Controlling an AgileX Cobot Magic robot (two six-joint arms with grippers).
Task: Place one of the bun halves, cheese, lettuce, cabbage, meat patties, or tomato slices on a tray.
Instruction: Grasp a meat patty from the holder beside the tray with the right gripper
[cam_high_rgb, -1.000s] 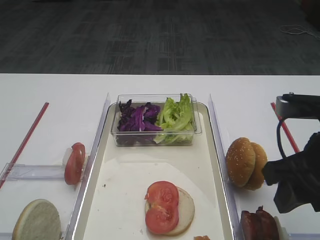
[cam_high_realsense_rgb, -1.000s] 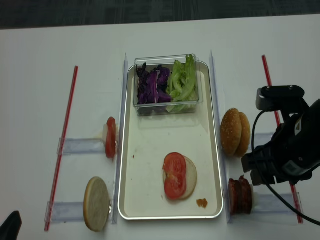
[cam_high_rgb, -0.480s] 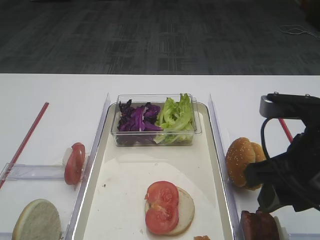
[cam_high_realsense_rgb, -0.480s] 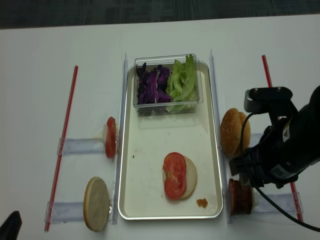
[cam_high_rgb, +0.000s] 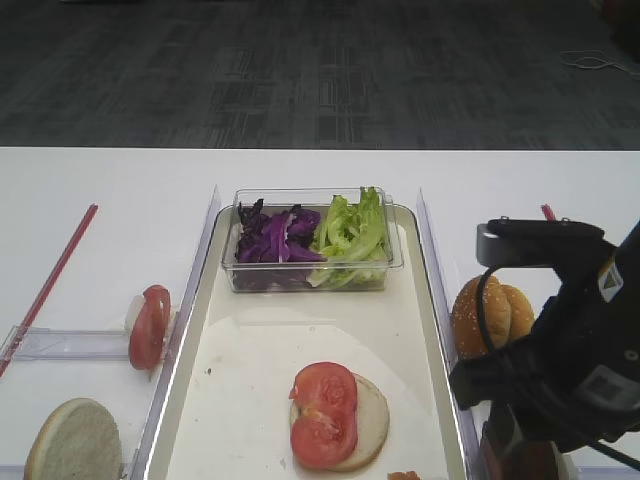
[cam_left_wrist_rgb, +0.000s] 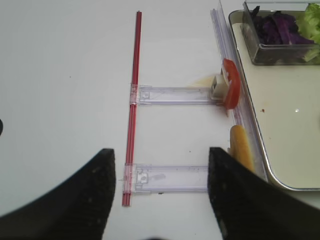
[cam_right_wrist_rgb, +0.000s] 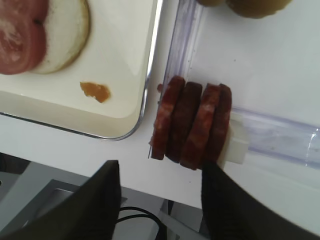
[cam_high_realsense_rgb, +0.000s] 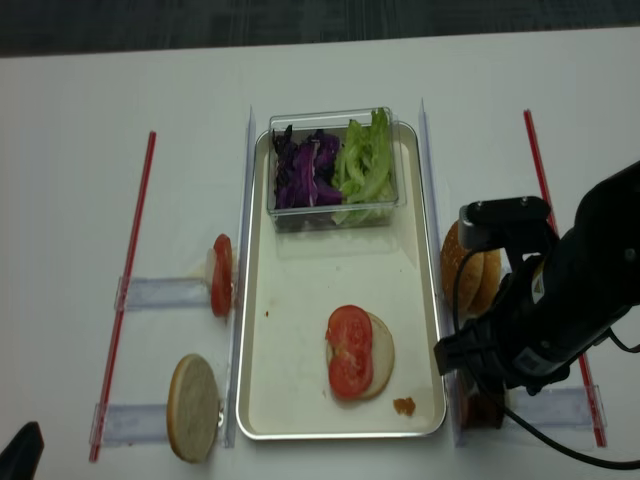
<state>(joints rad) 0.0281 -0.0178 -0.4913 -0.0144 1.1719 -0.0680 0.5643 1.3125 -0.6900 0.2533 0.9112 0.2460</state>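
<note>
Meat patties (cam_right_wrist_rgb: 192, 125): four discs on edge in clear rack (cam_right_wrist_rgb: 280, 137), just right of tray (cam_right_wrist_rgb: 125, 75) corner. Right gripper (cam_right_wrist_rgb: 160, 200) above them, fingers spread wide, holding nothing. On tray: tomato slices (cam_high_rgb: 323, 413) atop bun half (cam_high_rgb: 365, 420). Left gripper (cam_left_wrist_rgb: 160, 192) spread too, empty, over left-side racks.

A clear plastic box (cam_high_rgb: 250, 275) rests on the tray; clear plastic racks (cam_left_wrist_rgb: 172, 94) and two red strips (cam_high_realsense_rgb: 133, 258) rest on the white table (cam_high_realsense_rgb: 80, 130).

Right arm (cam_high_realsense_rgb: 545, 310) above meat patties (cam_high_realsense_rgb: 484, 408); tomato slices (cam_high_realsense_rgb: 350, 351) on tray (cam_high_realsense_rgb: 300, 300)
</note>
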